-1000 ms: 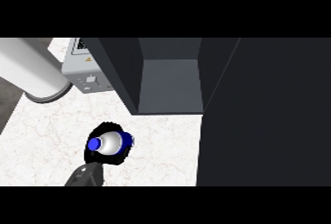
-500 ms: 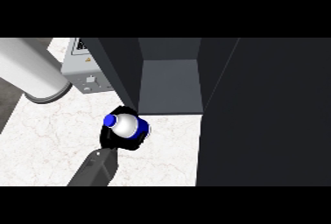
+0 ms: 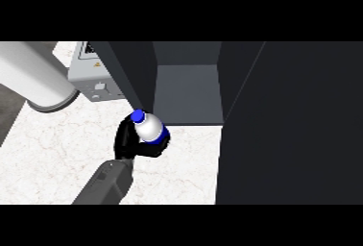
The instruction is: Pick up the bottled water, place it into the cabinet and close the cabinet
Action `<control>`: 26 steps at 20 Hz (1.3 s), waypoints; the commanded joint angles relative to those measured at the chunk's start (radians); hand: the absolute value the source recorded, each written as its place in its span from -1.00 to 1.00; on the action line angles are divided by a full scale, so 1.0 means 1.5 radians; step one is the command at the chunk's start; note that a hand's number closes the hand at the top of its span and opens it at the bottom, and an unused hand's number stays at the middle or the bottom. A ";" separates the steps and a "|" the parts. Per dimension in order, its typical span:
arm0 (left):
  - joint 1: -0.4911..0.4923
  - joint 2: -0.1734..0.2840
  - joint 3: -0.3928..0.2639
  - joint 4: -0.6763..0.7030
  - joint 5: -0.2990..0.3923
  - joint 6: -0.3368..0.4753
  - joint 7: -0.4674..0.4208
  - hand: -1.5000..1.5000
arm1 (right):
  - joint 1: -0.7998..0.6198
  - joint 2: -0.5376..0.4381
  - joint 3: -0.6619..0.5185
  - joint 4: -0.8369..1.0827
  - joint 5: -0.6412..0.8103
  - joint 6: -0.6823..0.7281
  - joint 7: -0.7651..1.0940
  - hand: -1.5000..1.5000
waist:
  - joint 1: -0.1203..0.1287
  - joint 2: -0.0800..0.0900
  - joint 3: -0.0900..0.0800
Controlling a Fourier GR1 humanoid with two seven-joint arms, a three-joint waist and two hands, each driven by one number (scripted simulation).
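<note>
Black left hand [image 3: 135,144] curled round the white plastic water bottle with blue cap [image 3: 148,127], carried tilted, cap-first — just before the left front edge of the open dark-grey cabinet [image 3: 188,91], presumably to slide onto its shelf — cabinet not yet closed.

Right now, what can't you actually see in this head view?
- Bottled water: its lower part is hidden by the left hand, whose fingers curl round it.
- Right hand: outside the view.
- Cabinet: its top is cut off by the upper edge, and the dark door hides its right side.
</note>
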 commanded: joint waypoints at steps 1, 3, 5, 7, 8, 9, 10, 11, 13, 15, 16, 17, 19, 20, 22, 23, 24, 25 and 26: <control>-0.104 -0.025 -0.060 -0.048 0.016 0.070 0.037 1.00 | 0.004 0.004 0.009 -0.043 -0.013 -0.005 0.014 -1.00 | -0.022 -0.001 -0.001; -0.138 -0.024 -0.040 -0.052 -0.013 0.098 0.071 1.00 | 0.001 0.008 -0.003 -0.030 -0.022 -0.009 0.008 -1.00 | -0.018 -0.002 0.000; -0.127 -0.024 -0.073 -0.049 -0.030 0.123 0.077 1.00 | 0.009 -0.006 -0.016 -0.028 -0.039 0.008 -0.001 -1.00 | -0.025 -0.002 0.001; -0.174 -0.024 -0.065 -0.051 -0.021 0.153 0.116 1.00 | -0.014 -0.002 -0.014 -0.014 -0.021 0.006 -0.002 -1.00 | -0.036 0.000 0.001; -0.166 -0.024 -0.082 -0.054 -0.020 0.185 0.117 1.00 | -0.020 -0.014 -0.031 -0.019 -0.033 0.015 0.003 -1.00 | -0.037 0.002 0.001; -0.177 -0.024 -0.075 -0.053 -0.028 0.193 0.130 1.00 | -0.026 -0.009 -0.026 -0.011 -0.031 0.015 0.000 -1.00 | -0.036 0.002 0.001; -0.179 -0.024 -0.070 -0.046 -0.021 0.209 0.129 1.00 | -0.036 -0.003 -0.027 -0.012 -0.033 0.007 0.014 -1.00 | -0.034 0.006 0.000; -0.173 -0.024 -0.068 -0.041 -0.015 0.208 0.136 1.00 | -0.010 -0.013 -0.021 -0.023 -0.024 0.018 0.000 -1.00 | -0.049 0.003 0.000; -0.173 -0.024 -0.067 -0.042 -0.022 0.234 0.138 1.00 | -0.006 -0.010 -0.038 -0.029 -0.039 0.015 -0.001 -1.00 | -0.054 0.003 0.000; -0.185 -0.014 -0.071 -0.029 -0.029 0.231 0.144 1.00 | -0.046 -0.010 -0.037 -0.005 -0.028 0.019 0.004 -1.00 | -0.047 0.010 0.000; -0.191 -0.015 -0.071 -0.033 -0.033 0.258 0.159 1.00 | -0.033 -0.009 -0.022 -0.013 -0.024 0.021 0.001 -1.00 | -0.059 0.008 0.000; -0.188 -0.011 -0.076 -0.024 -0.042 0.272 0.153 1.00 | -0.039 -0.008 -0.037 -0.010 -0.029 0.018 0.003 -1.00 | -0.061 0.010 0.000; -0.180 0.034 -0.098 -0.010 -0.080 0.291 0.146 1.00 | -0.034 -0.015 -0.039 -0.016 -0.041 0.030 0.000 -1.00 | -0.068 0.010 0.001; -0.189 0.039 -0.097 -0.013 -0.082 0.304 0.158 1.00 | -0.043 -0.013 -0.047 -0.001 -0.049 0.032 -0.006 -1.00 | -0.068 0.011 0.002; -0.190 0.034 -0.092 0.002 -0.081 0.336 0.179 1.00 | -0.032 -0.012 -0.036 -0.012 -0.052 0.038 -0.010 -1.00 | -0.078 0.010 0.001; -0.204 0.056 -0.090 0.000 -0.078 0.329 0.204 1.00 | -0.052 -0.004 -0.034 -0.001 -0.038 0.027 0.001 -1.00 | -0.072 0.014 0.001; -0.199 0.053 -0.100 0.012 -0.087 0.342 0.208 1.00 | -0.047 -0.005 -0.038 0.006 -0.037 0.030 -0.004 -1.00 | -0.066 0.011 0.001; -0.191 0.035 -0.096 0.015 -0.087 0.366 0.191 1.00 | -0.059 -0.015 -0.050 -0.004 -0.049 0.039 0.002 -1.00 | -0.078 0.019 0.001; -0.188 0.029 -0.087 0.011 -0.073 0.360 0.191 1.00 | -0.058 -0.011 -0.051 0.005 -0.050 0.038 -0.002 -1.00 | -0.072 0.016 0.000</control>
